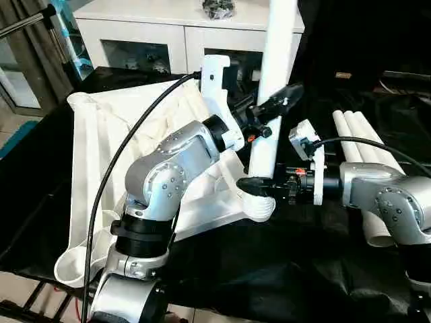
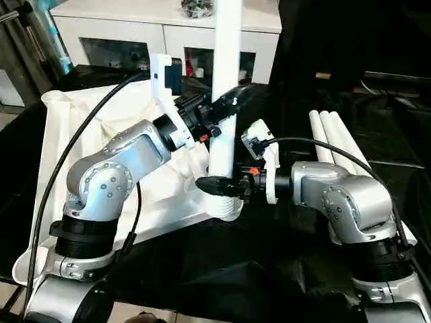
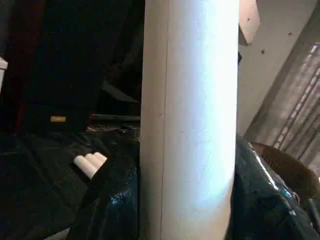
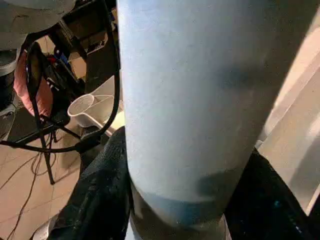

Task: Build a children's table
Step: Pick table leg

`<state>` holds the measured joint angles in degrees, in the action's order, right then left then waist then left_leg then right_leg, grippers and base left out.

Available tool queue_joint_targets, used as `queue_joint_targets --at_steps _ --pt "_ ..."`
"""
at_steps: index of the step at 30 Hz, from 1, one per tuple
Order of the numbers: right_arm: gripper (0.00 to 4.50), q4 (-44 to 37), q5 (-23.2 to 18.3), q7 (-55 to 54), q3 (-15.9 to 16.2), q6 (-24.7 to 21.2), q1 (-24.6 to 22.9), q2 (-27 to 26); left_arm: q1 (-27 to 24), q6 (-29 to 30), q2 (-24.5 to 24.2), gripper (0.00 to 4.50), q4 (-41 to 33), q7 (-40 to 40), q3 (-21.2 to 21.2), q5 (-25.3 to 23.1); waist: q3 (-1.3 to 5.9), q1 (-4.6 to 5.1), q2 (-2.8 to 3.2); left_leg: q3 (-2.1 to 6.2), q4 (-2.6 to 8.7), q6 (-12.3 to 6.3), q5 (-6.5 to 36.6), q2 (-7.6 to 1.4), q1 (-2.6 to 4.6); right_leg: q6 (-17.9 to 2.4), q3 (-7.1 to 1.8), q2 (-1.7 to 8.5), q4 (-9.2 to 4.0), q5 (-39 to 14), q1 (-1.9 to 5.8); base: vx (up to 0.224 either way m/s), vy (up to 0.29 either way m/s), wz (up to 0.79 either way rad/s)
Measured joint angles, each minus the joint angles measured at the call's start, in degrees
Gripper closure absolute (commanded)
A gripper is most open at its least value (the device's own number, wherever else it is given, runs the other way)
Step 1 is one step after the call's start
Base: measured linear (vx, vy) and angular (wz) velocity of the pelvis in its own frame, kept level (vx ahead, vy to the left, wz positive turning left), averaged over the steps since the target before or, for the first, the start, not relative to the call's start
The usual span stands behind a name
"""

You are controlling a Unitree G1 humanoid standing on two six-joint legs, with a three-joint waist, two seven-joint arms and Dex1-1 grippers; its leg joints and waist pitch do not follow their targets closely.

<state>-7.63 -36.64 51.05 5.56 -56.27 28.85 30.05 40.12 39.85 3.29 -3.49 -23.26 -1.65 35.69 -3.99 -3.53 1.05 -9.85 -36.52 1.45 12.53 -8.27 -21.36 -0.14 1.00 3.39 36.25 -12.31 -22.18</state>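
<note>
White plastic leg (image 1: 275, 87) stands upright in our tabletop's (image 1: 108, 134) corner socket (image 1: 259, 205); left gripper (image 1: 269, 111) grasps it midway, right gripper (image 1: 259, 185) clenches it just above the socket.

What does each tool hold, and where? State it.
Left tool grips the upright leg at mid-height. Right tool closes around its base, just above the corner socket.

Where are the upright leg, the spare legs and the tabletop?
upright leg (image 1: 271, 128), left eye view, mid shaft.
spare legs (image 1: 360, 134), left eye view, middle tube.
tabletop (image 1: 118, 134), left eye view, ribbed underside.
</note>
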Motion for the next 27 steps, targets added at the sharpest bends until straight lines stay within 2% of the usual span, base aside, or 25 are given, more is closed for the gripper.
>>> queue_joint_targets --at_steps 5,6,8,12,14,18,24,27 --pt "2.57 0.0 0.0 0.0 0.0 0.0 0.0 -0.1 0.0 -0.1 -0.2 2.69 0.0 -0.2 -0.1 0.0 0.00 -0.02 0.00 0.00 0.00 0.00 0.0 0.00 -0.01 0.0 0.00 0.00 0.00 0.0 0.00 0.000 0.000 0.00" --pt "2.59 0.1 0.0 0.0 0.0 0.0 0.0 -0.1 0.0 -0.2 -0.2 1.99 0.0 -0.2 -0.2 -0.1 0.00 -0.02 0.00 0.00 0.00 0.00 0.0 0.00 -0.01 0.0 0.00 0.00 0.00 0.0 0.00 0.000 0.000 0.00" --pt "2.59 0.1 0.0 0.0 0.0 0.0 0.0 -0.2 0.0 -0.2 -0.2 1.99 0.0 -0.2 -0.3 0.0 0.00 -0.01 0.00 0.00 0.00 0.00 0.0 0.00 0.00 0.0 0.00 0.00 0.00 0.0 0.00 0.000 0.000 0.00" --pt "2.59 1.2 0.1 -0.1 -0.2 0.7 0.0 -1.1 0.0 -0.4 -0.2 1.52 0.0 -0.3 -0.3 0.1 0.03 0.02 0.06 0.00 0.00 0.00 0.0 0.00 0.00 0.0 0.00 0.00 0.00 0.0 0.00 0.000 0.000 0.00" --pt "2.59 1.5 0.2 -0.3 -0.2 0.9 0.0 -1.5 -0.1 -1.4 -0.2 1.50 0.0 -0.3 -0.3 -0.2 0.04 -0.01 0.11 0.00 0.00 0.00 0.0 0.00 -0.01 0.0 0.01 0.00 0.00 0.0 0.00 0.000 0.000 0.00" --pt "2.59 2.3 0.8 -2.7 -0.8 3.3 0.0 -3.9 -0.2 -6.1 0.5 1.48 0.0 -0.4 1.3 -0.5 0.13 0.01 0.65 0.00 0.00 0.00 0.0 0.00 -0.02 0.0 0.01 0.00 -0.02 0.0 0.00 0.000 0.000 0.00" --pt "2.59 3.5 1.6 -9.1 -4.4 7.5 0.0 -9.3 -0.2 -7.2 -0.8 1.48 0.0 -0.8 4.2 -0.1 0.13 0.03 0.92 0.01 0.00 0.03 0.0 -0.01 -0.01 0.0 0.05 0.00 -0.02 0.0 0.00 0.000 0.000 0.00" --pt "2.60 4.4 3.0 -11.3 -5.2 9.4 0.0 -9.7 -0.2 -7.9 -1.1 1.48 0.0 -0.6 5.8 0.0 0.13 0.03 0.93 0.01 0.00 0.03 0.0 -0.02 -0.01 0.0 0.05 0.00 -0.01 0.0 0.00 0.000 0.000 0.00"
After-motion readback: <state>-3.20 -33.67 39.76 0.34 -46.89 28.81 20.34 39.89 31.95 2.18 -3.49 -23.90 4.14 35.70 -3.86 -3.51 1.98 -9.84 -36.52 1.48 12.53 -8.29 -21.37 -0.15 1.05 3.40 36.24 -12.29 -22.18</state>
